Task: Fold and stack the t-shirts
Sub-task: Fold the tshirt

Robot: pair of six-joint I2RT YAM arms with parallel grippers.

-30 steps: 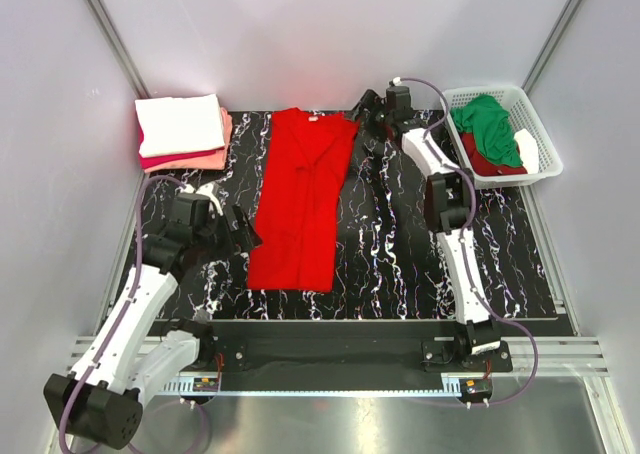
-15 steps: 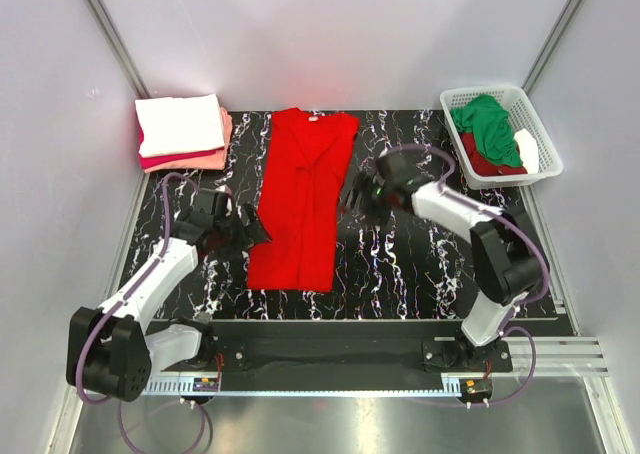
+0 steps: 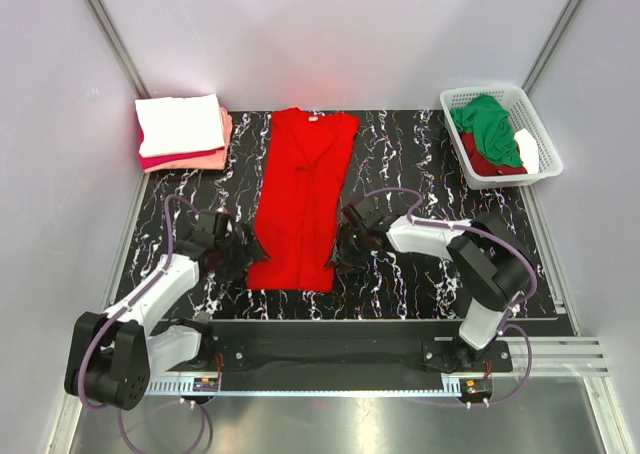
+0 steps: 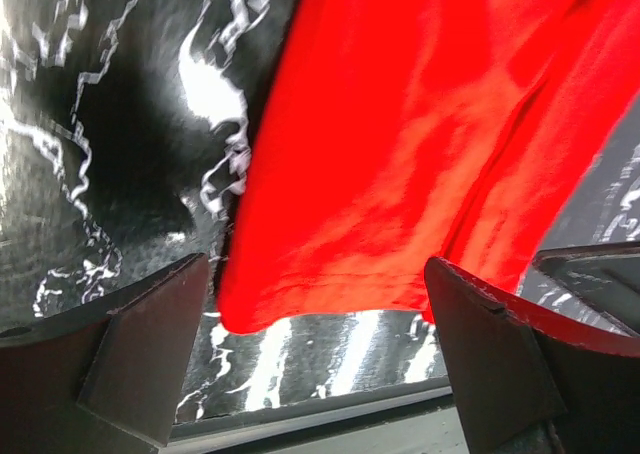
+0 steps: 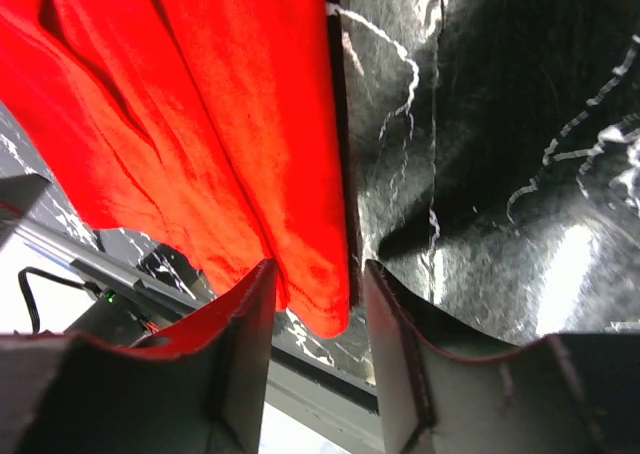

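A bright red t-shirt (image 3: 300,199) lies folded lengthwise on the black marbled table, its neck at the far end. My left gripper (image 3: 243,249) is low at the shirt's near left corner. Its jaws stand wide open (image 4: 315,294), with the red hem (image 4: 420,154) just beyond them and nothing between them. My right gripper (image 3: 340,257) is at the near right corner. Its jaws have narrowed (image 5: 318,279) around the hem corner (image 5: 200,124); one finger touches the cloth and a small gap shows at the other. Folded t-shirts (image 3: 180,129) are stacked at the far left, white on top.
A white lattice basket (image 3: 535,124) at the far right holds a green shirt (image 3: 490,129) and a dark red one (image 3: 485,161). The table's near edge and a metal rail run just behind both grippers.
My right arm swung back from near the basket to the red shirt's near right corner, and its jaws narrowed. My left gripper moved closer to the near left corner.
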